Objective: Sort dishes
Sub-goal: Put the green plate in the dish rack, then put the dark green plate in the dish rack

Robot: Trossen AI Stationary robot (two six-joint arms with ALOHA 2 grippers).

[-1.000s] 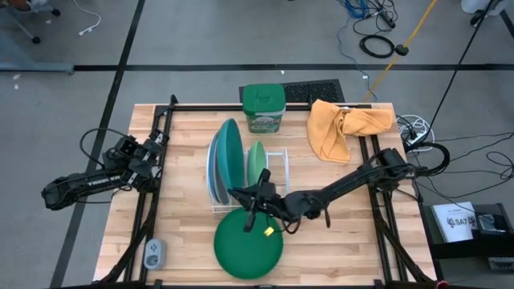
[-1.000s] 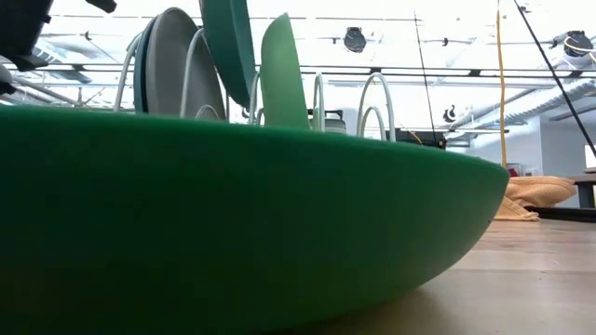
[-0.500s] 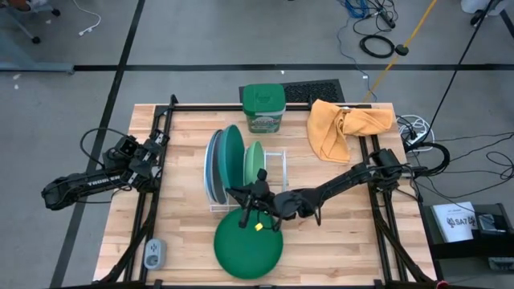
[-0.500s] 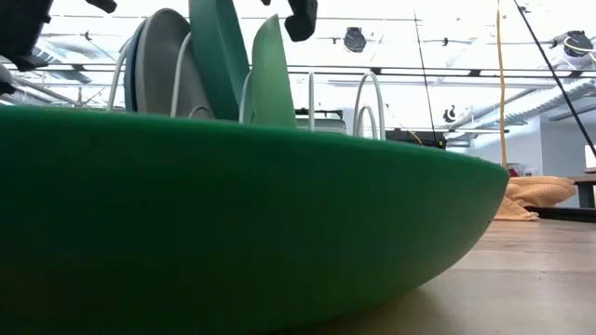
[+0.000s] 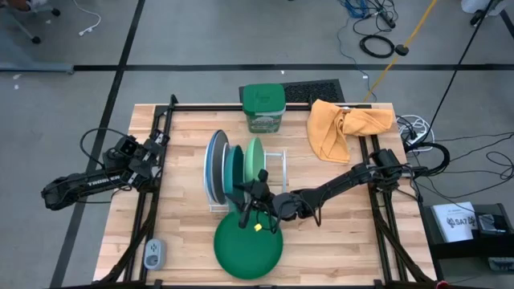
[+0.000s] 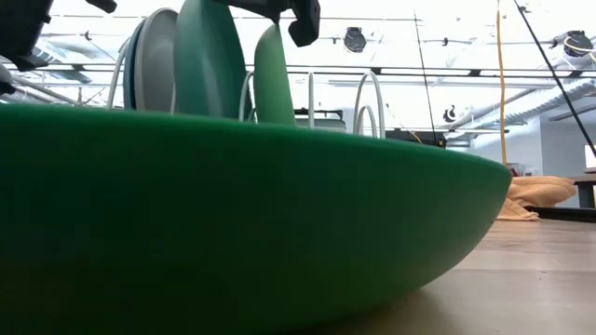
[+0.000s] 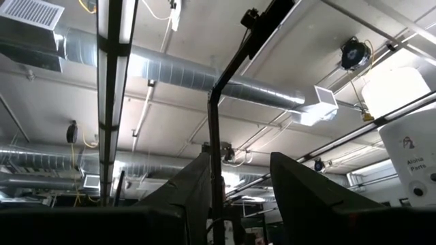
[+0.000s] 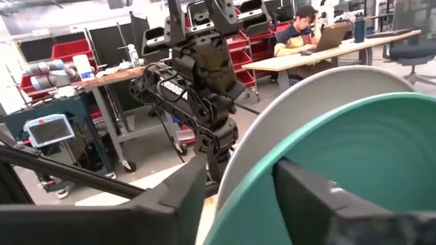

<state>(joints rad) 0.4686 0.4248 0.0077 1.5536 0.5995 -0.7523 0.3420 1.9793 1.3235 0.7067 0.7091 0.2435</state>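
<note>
**A:** Where's your right gripper (image 5: 241,195) rn?

**B:** Mid-counter (image 5: 189,128), reaching across from the right side, over the wire rack (image 5: 279,157). It's letting go of the teal plate (image 5: 233,172); in the right wrist view you've got that plate's rim (image 8: 354,163) between the two fingers (image 8: 170,201), w/ the grey plate (image 8: 293,102) right behind it.

**A:** Plate seated?

**B:** It stands on edge in the rack, roughly upright, just beside the grey one. Low view shows the teal plate (image 6: 207,58) tall betw. the grey plate (image 6: 163,56) and the light green plate (image 6: 273,79). Whether its bottom edge sits in a slot, can't tell – the dark green plate blocks that.

**A:** Rest of the dishes?

**B:** From above, the rack row reads blue plate (image 5: 209,170) outermost on the left, then grey (image 5: 217,164), teal, then light green (image 5: 254,160); all on edge. Dark green plate (image 5: 247,249) lies flat on the counter nr the front edge, just in front of the rack, under your right gripper's wrist. It fills most of the low view (image 6: 233,214).

**A:** Left arm?

**B:** Parked at the counter's left edge, left gripper (image 5: 152,146) by the frame rail, well apart from the rack. Its wrist cam looks up at the ceiling; fingers (image 7: 187,194) sit spread w/ nothing betw. them.

**A:** Other stuff?

**B:** Green lidded tub (image 5: 263,107) at the back edge, orange cloth (image 5: 341,127) back right. A person (image 8: 303,27) sits at a desk in the room beyond, seen in the right wrist view.
</note>
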